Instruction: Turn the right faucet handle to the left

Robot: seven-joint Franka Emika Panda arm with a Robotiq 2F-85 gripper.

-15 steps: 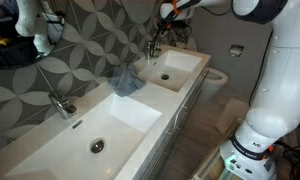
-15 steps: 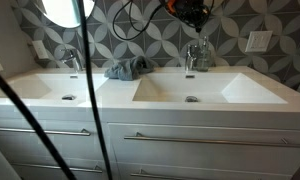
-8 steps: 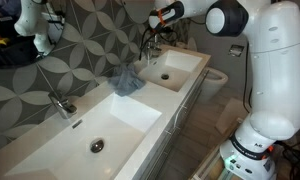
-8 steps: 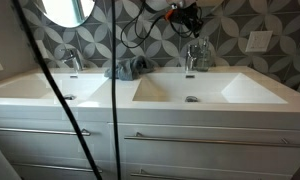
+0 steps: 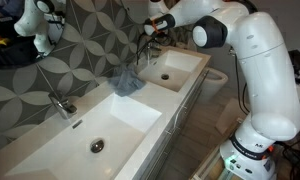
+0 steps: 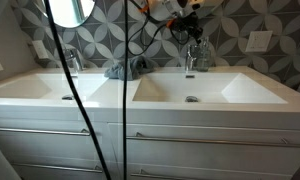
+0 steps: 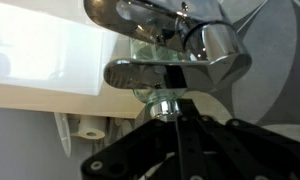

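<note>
At upper centre of an exterior view, the black fingers [image 5: 148,28] sit near the short shiny chrome lever handle [image 5: 150,45], their opening unclear; they could slip off the slick chrome.

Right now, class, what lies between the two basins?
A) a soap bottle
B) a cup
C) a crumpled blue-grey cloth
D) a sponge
C: both exterior views show a crumpled blue-grey cloth lying between the long basin and the small basin.
</note>
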